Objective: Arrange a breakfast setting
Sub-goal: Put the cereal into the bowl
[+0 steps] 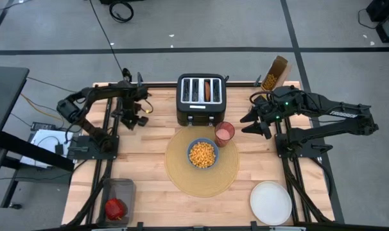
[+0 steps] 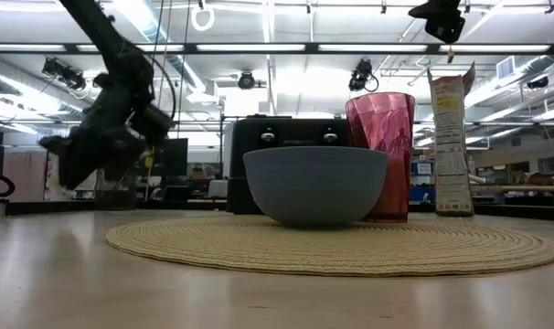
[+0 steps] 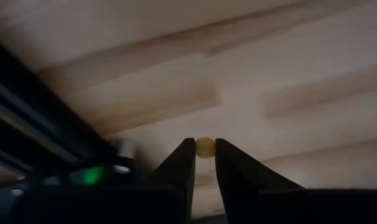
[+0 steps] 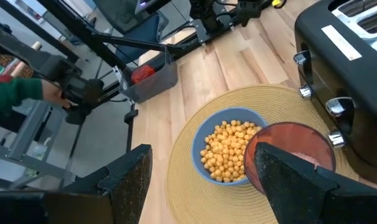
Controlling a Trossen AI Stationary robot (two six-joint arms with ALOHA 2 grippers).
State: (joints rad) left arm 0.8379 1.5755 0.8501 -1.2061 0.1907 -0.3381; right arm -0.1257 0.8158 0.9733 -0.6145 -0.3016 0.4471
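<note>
We see the left gripper (image 3: 204, 152) pinching a stray yellow cereal ball (image 3: 205, 147) beside the toaster (image 1: 201, 97), presumably to tidy it away. The right gripper (image 4: 201, 180) hovers open to the right of the cereal-filled blue bowl (image 1: 202, 154) and pink cup (image 1: 224, 133), both on the placemat (image 1: 181, 179).

The small yellow piece (image 3: 204, 147) between the left gripper's fingers is blurred, possibly cereal; the toaster (image 4: 350, 74) is cut off.
</note>
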